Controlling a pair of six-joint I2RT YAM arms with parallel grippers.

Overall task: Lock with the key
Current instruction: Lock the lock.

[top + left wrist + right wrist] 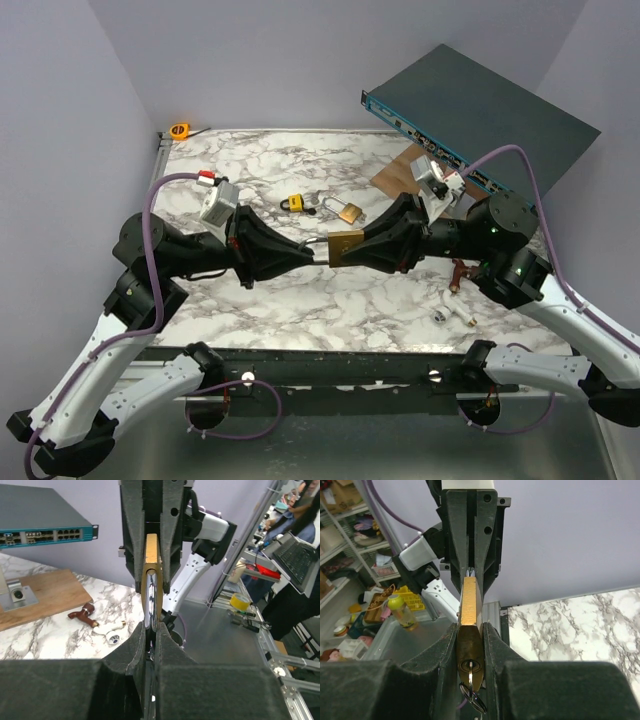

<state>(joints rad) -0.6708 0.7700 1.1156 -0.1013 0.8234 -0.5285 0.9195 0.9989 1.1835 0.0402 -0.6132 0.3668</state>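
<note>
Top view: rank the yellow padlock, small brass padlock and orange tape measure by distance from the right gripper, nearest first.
1. Small brass padlock, just behind the right gripper.
2. Yellow padlock, behind and to the left.
3. Orange tape measure, far-left corner.

The white marble-patterned table [300, 300] is carrying only a few loose things. An orange tape measure [180, 130] is sitting in the far left corner. Toward the middle, a yellow padlock [296, 203] and a small brass padlock [350, 212] are lying just beside each other. A wooden board [395, 175] is lying flat at the far right, and a dark network switch [480, 110] is sitting tilted behind it; what is propping it up I cannot tell. Nearer the right edge, a brown-handled fitting [459, 272] and a small white piece [452, 313] are lying close together on the bare marble.
</note>
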